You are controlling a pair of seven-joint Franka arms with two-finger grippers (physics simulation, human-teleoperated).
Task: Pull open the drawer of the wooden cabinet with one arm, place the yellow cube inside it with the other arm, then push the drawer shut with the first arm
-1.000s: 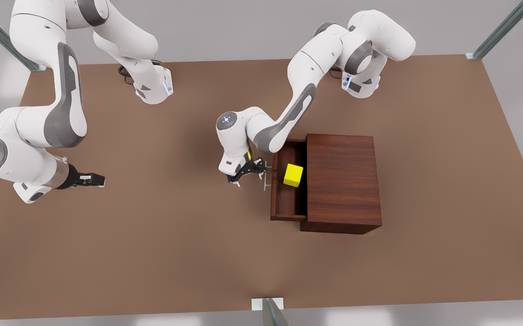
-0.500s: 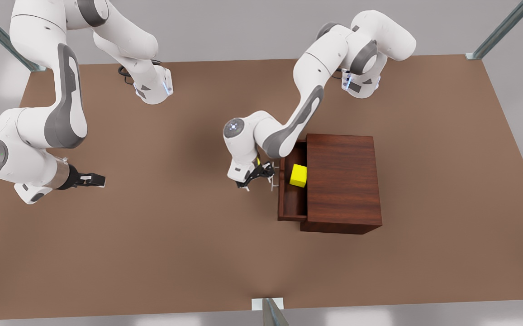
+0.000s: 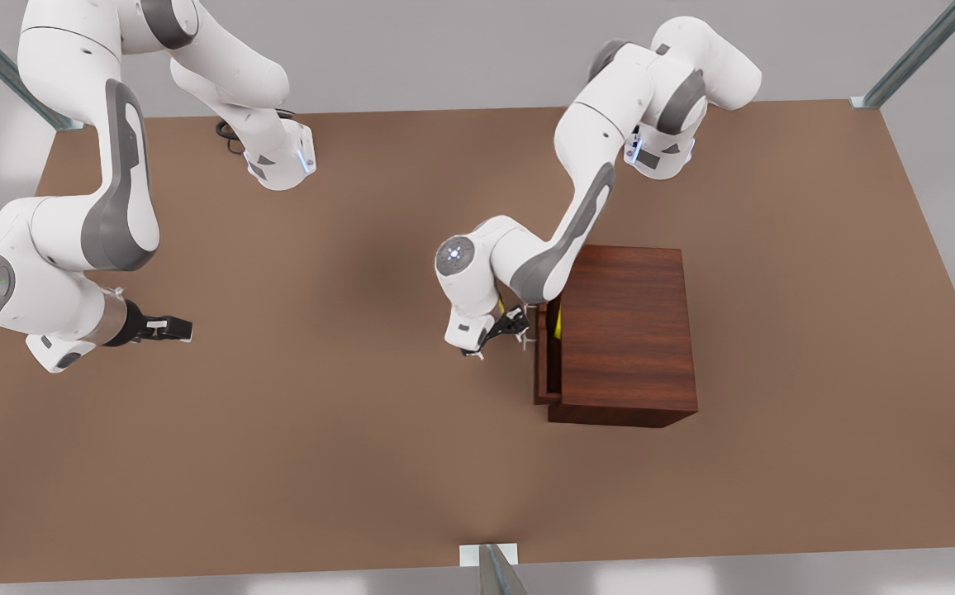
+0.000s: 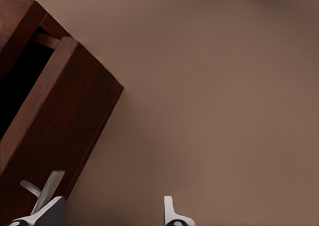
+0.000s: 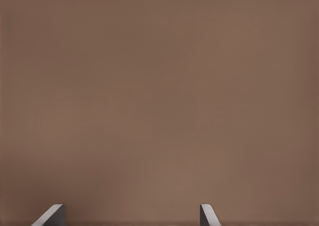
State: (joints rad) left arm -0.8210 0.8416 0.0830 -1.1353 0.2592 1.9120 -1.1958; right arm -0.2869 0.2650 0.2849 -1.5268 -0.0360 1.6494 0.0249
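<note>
Cube (image 3: 558, 328) sits in the drawer (image 3: 545, 364), just a yellow sliver visible between drawer front and cabinet (image 3: 622, 335), centre-right of the front view. So opening and placing look done; what's left, by my read, is the last bit of the close. Drawer sticks out only a narrow strip from the cabinet's face on the front view's left side. In my left wrist view the drawer front (image 4: 55, 131) stands a little proud of the cabinet body (image 4: 15, 22), with a dark gap between them.

My left gripper (image 3: 508, 329) is right at the handle (image 3: 529, 326), just left of the drawer front in the front view. Fingers spread wide, gripping nothing. One fingertip (image 4: 50, 213) is against or just beside the handle bar (image 4: 45, 190) at the lower left of the wrist view; can't tell for sure it touches. Looks like a push, not a clamp.

My right gripper (image 3: 165, 328) waits at the far left of the front view, well apart from the cabinet, over bare table (image 3: 320, 430). Its fingers (image 5: 52, 215) are apart too, empty.
</note>
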